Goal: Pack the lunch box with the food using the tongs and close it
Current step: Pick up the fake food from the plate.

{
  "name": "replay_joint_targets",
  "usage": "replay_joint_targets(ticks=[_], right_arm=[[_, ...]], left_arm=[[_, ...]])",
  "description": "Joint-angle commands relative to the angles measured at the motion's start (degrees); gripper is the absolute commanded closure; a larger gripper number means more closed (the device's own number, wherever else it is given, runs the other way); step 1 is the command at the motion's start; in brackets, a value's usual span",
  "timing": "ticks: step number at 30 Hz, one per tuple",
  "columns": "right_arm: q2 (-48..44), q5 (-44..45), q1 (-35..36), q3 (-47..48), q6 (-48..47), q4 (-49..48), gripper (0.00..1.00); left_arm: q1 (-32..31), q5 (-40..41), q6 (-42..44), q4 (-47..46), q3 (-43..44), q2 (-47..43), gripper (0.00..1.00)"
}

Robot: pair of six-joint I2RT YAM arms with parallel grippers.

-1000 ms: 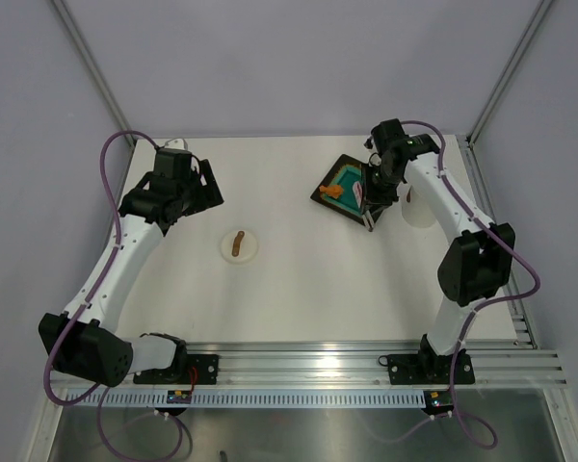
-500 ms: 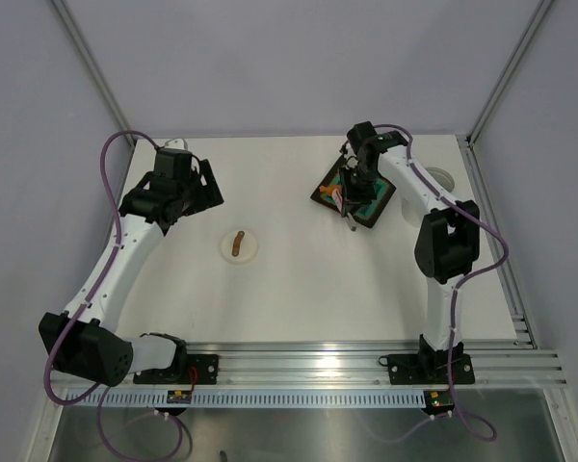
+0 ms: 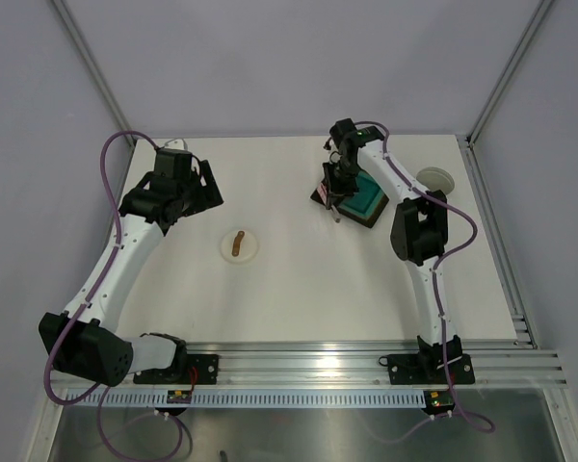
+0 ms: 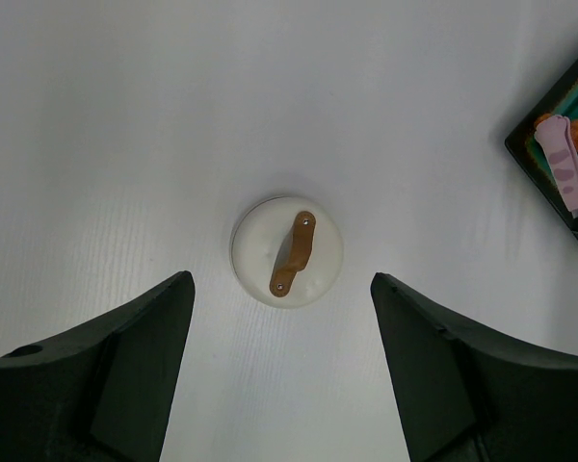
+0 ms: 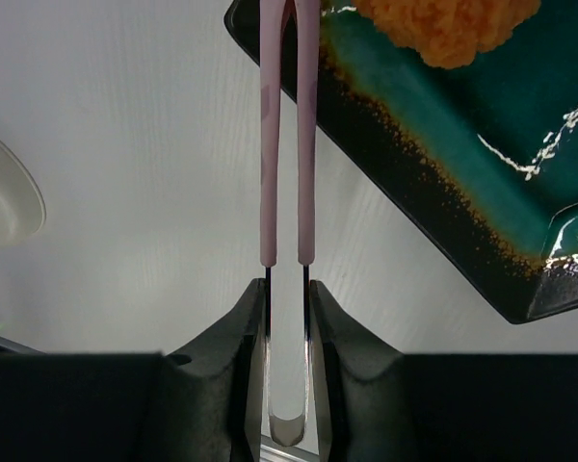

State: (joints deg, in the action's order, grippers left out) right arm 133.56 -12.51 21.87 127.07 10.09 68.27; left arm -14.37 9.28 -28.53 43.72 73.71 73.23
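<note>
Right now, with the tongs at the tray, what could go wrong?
1. The tongs in the right gripper are pinched nearly shut beside the orange piece, not around it; they may shove it off the tray.
2. The tub stands apart from the tray, so a loosely held piece could drop on the way.

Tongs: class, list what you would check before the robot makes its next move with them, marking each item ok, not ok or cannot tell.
1. Tongs gripped by the right tool: ok, shut on both arms.
2. Tongs reach the tray holding the orange piece: ok.
3. Food pinched between the tips: cannot tell in any view.
4. Lunch box uncovered: ok, the lid lies apart on the table.
5. Left tool out of the way: ok, open above the lid.
</note>
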Motion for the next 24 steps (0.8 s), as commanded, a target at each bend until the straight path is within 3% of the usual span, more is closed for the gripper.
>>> replay_joint_targets(ticks=[1,15,24], right_arm=[[2.49,1.61,-0.33,4.59,0.63,2.04,0.89],[-0.57,0.82,-6.57,1.7,5.12,-2.79,0.91],[-12.87,2.22,-6.57,-9.28,5.47,-7.54,0.87]], left_arm=[[0.31,1.18,-0.12,-1.01,1.26,-0.9,0.22],[0.31,0.39,-0.38,-1.45,0.82,-0.81,0.22],[0.31,0.3,-0.56,-1.71,0.73,-0.46,0.22]])
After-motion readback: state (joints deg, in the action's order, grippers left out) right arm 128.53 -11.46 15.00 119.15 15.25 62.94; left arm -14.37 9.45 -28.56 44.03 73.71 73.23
